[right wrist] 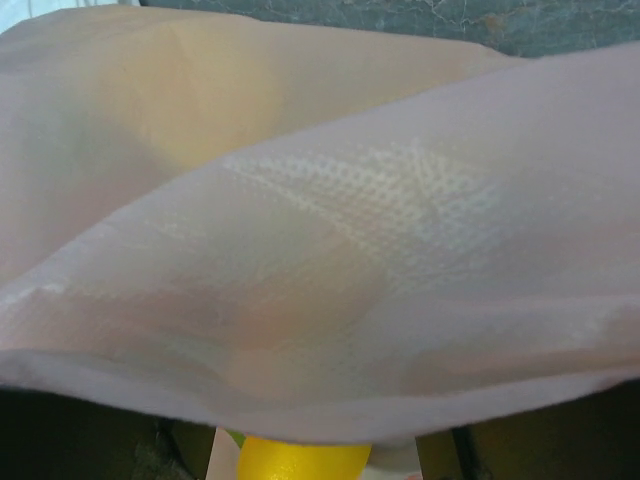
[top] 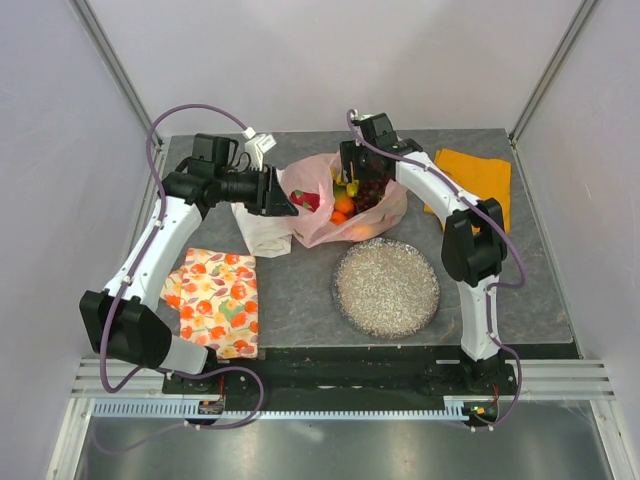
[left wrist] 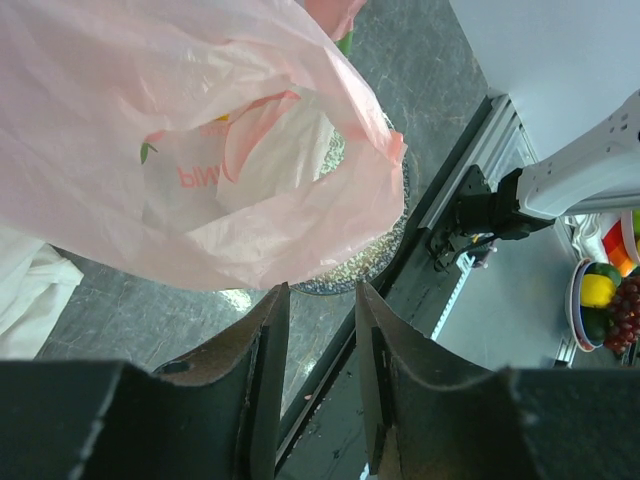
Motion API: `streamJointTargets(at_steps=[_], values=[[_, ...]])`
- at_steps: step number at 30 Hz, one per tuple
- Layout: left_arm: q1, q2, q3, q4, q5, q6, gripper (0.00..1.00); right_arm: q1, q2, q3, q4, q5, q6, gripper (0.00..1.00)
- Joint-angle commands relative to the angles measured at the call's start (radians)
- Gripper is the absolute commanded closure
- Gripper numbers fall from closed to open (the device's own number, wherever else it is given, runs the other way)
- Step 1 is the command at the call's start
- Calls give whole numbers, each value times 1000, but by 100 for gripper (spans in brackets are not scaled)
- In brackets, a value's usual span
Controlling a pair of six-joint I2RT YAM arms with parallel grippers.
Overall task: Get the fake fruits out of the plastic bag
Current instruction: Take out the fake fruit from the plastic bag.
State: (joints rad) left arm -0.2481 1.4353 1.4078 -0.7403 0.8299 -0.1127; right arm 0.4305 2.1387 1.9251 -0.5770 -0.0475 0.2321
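The pink plastic bag (top: 345, 222) lies open at the table's middle back. Inside it I see an orange (top: 343, 205), dark purple grapes (top: 371, 192), a red fruit (top: 306, 199) and a bit of yellow banana (top: 347, 186). My left gripper (top: 278, 191) is at the bag's left edge. In the left wrist view its fingers (left wrist: 262, 350) stand apart with nothing between them, just short of the bag (left wrist: 200, 150). My right gripper (top: 352, 176) reaches into the bag's mouth from the back. In its wrist view the bag film (right wrist: 330, 250) hides the fingers and a yellow fruit (right wrist: 305, 460) shows below.
A round glittery silver dish (top: 386, 287) sits in front of the bag. A white cloth (top: 262, 232) lies left of the bag and a fruit-patterned cloth (top: 213, 300) at the front left. An orange cloth (top: 482, 180) is at the back right.
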Motion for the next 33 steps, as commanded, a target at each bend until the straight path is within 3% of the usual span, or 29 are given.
streamJointTargets(at_steps=[1, 4, 6, 9, 10, 12, 16, 21, 22, 28, 33], values=[[7, -13, 10, 36, 14, -28, 60, 16, -42, -14, -15, 41, 36, 31], [7, -9, 8, 39, 12, -27, 60, 19, -30, -26, -15, 40, 44, 41], [9, -7, 8, 39, 9, -25, 60, 19, -17, -26, -12, 38, 49, 43], [10, -13, 2, 38, 6, -24, 60, 20, -11, -14, 0, 38, 35, 55], [12, -13, 0, 39, 6, -24, 60, 20, -14, -6, 2, 38, 29, 63], [13, -16, -3, 38, 5, -21, 60, 19, -31, -2, 5, 22, -14, 69], [17, 8, 14, 36, 2, -1, 61, 20, -150, -15, -38, -76, -134, 87], [21, 79, 127, 16, -20, 53, 61, 20, -350, -66, -103, -205, -268, 94], [21, 103, 166, 10, -26, 70, 61, 20, -377, -78, -104, -227, -283, 99], [29, 175, 295, -11, -87, 110, 61, 20, -542, -139, -225, -291, -368, 100], [40, 194, 358, -24, -106, 136, 59, 20, -712, -297, -313, -482, -543, 100]])
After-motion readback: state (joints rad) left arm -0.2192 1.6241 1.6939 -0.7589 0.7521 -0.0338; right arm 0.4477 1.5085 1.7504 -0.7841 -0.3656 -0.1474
